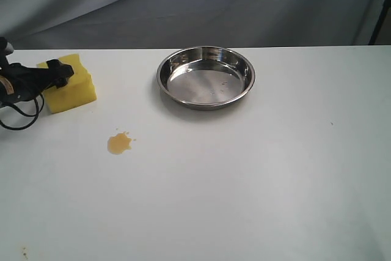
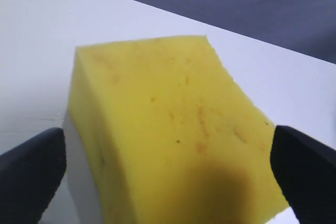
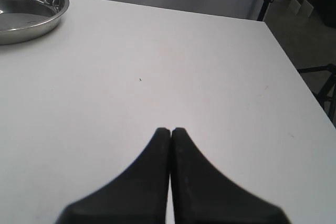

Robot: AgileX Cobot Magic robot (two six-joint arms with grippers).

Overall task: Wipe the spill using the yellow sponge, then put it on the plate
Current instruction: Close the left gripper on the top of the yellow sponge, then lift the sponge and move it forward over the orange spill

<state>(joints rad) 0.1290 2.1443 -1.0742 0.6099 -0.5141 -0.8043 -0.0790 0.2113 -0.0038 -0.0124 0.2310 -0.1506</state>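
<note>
Exterior view: at the far left the left gripper (image 1: 60, 71) was seen over the sponge (image 1: 73, 93), which lay on the table (image 1: 256, 175) near its back left corner. In the left wrist view the fingers (image 2: 31, 174) were held spread, one on each side of the block (a strip of table showed between one finger and the foam), so nothing was gripped yet. The step in hand was judged to be the grasp. The foam should be taken by its middle and squeezed firmly but not crushed, so that a flat underside is kept for wiping. The spill (image 1: 119, 143) lay near the sponge, in front and to its right, apart from it. Further right stood the plate (image 1: 164, 84), empty. The right gripper (image 3: 170, 132) was pressed together over the table, with nothing held.
</note>
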